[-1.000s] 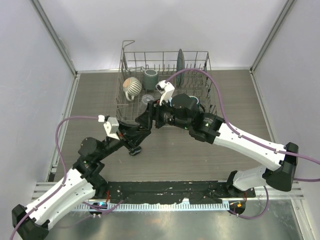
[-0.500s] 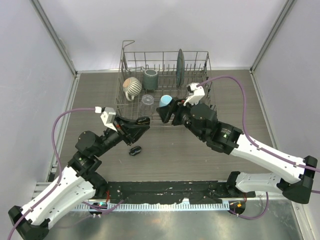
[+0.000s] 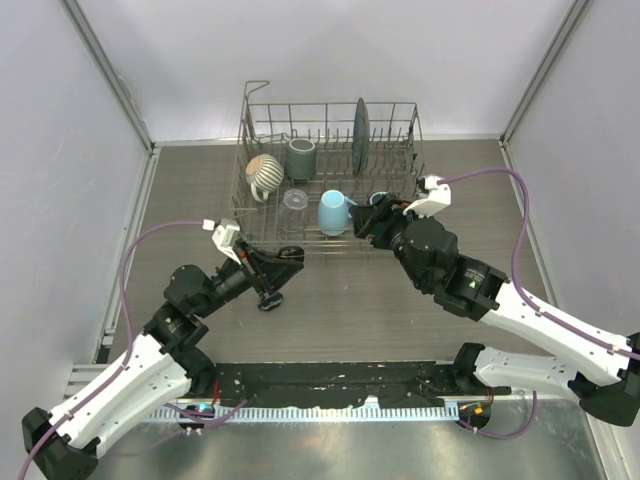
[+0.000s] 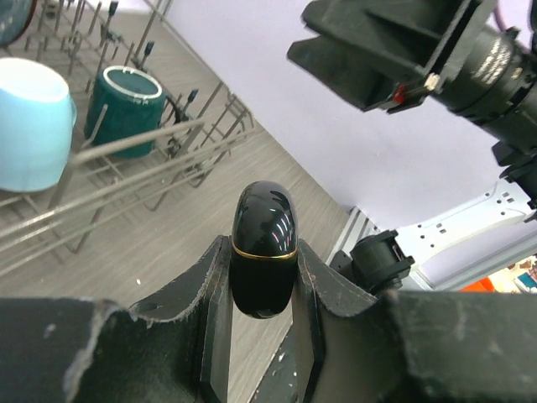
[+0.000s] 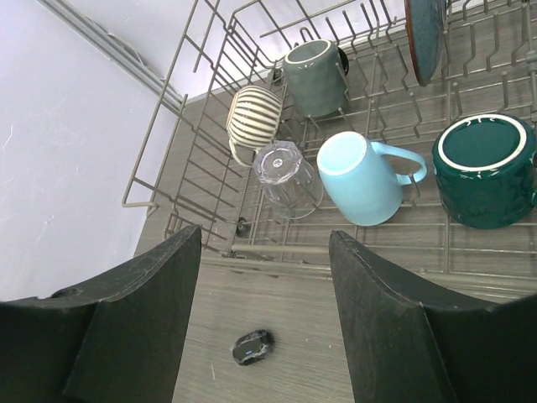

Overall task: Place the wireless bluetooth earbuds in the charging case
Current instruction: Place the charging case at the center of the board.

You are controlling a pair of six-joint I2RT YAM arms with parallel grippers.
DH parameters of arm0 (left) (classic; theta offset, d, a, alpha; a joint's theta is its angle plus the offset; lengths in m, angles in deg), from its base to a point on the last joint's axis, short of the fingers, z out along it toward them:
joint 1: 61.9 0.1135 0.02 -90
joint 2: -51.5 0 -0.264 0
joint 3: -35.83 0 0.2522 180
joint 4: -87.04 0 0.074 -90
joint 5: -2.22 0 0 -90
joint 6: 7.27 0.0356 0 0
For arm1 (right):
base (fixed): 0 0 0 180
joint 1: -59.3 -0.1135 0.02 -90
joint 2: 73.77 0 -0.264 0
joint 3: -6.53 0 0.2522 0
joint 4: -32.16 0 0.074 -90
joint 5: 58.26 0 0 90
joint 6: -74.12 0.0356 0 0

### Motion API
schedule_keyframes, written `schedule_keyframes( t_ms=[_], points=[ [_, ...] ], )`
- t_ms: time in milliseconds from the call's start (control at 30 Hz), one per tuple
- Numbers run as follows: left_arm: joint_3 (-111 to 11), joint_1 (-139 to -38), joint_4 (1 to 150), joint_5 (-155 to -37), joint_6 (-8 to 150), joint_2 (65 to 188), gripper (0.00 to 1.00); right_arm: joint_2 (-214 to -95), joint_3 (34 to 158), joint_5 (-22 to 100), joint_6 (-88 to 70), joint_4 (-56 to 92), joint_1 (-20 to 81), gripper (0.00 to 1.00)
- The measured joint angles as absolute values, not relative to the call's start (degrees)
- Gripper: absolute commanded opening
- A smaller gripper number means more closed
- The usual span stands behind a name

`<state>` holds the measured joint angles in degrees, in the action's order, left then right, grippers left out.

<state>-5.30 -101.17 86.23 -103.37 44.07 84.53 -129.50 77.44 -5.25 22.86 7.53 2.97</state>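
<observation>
My left gripper (image 4: 263, 252) is shut on a glossy black oval charging case (image 4: 264, 214) with a thin gold band, held upright and closed above the table. From above, the left gripper (image 3: 284, 264) hangs just in front of the dish rack. A black object about as big as the case lies on the wood table under it, with the same object (image 3: 269, 302) beside the left fingers. My right gripper (image 5: 267, 243) is open and empty, high over the rack's front edge (image 3: 366, 218).
A wire dish rack (image 3: 250, 120) at the back holds a striped mug (image 3: 264, 172), a grey-green mug (image 3: 302, 158), a clear glass (image 3: 295, 200), a light blue mug (image 3: 333, 212), a dark green mug (image 5: 487, 172) and an upright dark plate (image 3: 361, 125).
My right gripper has pulled away from the left one, moving right over the rack and opening wider. The left gripper stayed about where it was with the case.
</observation>
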Motion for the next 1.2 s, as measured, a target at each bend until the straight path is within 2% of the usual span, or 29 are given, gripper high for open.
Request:
schedule_keyframes(
  t_ms=[367, 700, 1200],
  points=[
    [2.68, -101.17, 82.82, -102.28, 39.96, 85.52, 0.00, -129.52, 76.17, -5.23, 25.00, 7.46, 3.23, 0.68],
    [5.95, -102.52, 82.40, -98.15, 36.33, 91.88, 0.00, -129.54, 75.58, -4.77, 26.25, 7.03, 3.23, 0.68],
    [5.25, -107.48, 95.08, -100.66, 30.26, 122.89, 0.00, -128.75, 73.68, -4.42, 29.50, 5.10, 3.29, 0.68]
  ],
)
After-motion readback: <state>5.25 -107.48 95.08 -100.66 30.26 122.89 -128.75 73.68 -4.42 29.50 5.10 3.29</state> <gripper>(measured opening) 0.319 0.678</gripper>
